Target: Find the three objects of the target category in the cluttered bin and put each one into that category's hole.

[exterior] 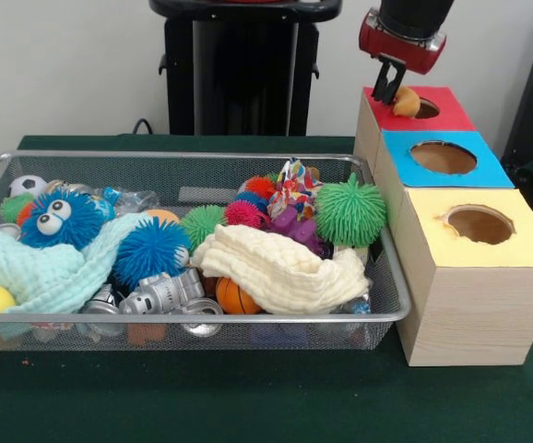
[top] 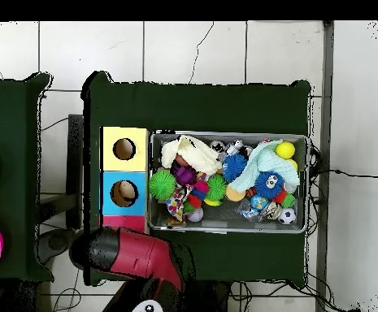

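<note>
Bin (exterior: 189,316) — wire mesh tray, left of the row of boxes; holds puffer balls, silver toy robots (exterior: 160,293), a mint cloth (exterior: 59,268), a cream cloth (exterior: 280,268) and small balls. No further plush animal shows plainly among them (any left may lie under the cloths; cannot tell).

Gripper (exterior: 393,89) — directly above the red-topped box (exterior: 414,115), farthest box from the camera; fingers closed on a tan-orange plush toy (exterior: 407,101), which hangs at the rim of the hole (exterior: 426,109).

Step in hand, as judged: delivery of one target into the red box's hole. Next move calls for centring the toy over the opening, then releasing.

Obscured: in the overhead view the arm (top: 139,256) covers the red box; how many toys are already inside cannot be told.
</note>
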{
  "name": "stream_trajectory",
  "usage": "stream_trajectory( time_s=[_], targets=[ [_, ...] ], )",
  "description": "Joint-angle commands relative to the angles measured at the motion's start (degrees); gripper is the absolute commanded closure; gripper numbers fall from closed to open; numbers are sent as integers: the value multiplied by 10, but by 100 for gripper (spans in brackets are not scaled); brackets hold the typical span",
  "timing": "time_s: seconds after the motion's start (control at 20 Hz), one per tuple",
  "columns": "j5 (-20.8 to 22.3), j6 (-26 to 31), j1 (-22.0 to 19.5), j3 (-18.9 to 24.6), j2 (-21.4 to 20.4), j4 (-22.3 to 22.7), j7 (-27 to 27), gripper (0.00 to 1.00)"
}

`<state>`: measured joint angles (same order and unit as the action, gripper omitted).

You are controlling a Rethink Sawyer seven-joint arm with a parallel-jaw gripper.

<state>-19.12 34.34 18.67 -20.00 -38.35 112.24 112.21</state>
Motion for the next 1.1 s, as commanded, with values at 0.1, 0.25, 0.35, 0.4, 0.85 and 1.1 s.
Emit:
stream_trajectory(
  time_s=[0.1,0.25,0.35,0.4,0.85,1.1],
  targets=[
    [-50,46,-9,70,-7,46,132,100],
    [-67,27,-29,95,3,51,114,100],
    [-74,15,-39,109,12,47,106,100],
    [-78,12,-42,114,13,47,105,100],
    [-15,41,-3,38,10,-25,130,100],
    [50,61,12,-42,12,-99,94,100]
  ],
)
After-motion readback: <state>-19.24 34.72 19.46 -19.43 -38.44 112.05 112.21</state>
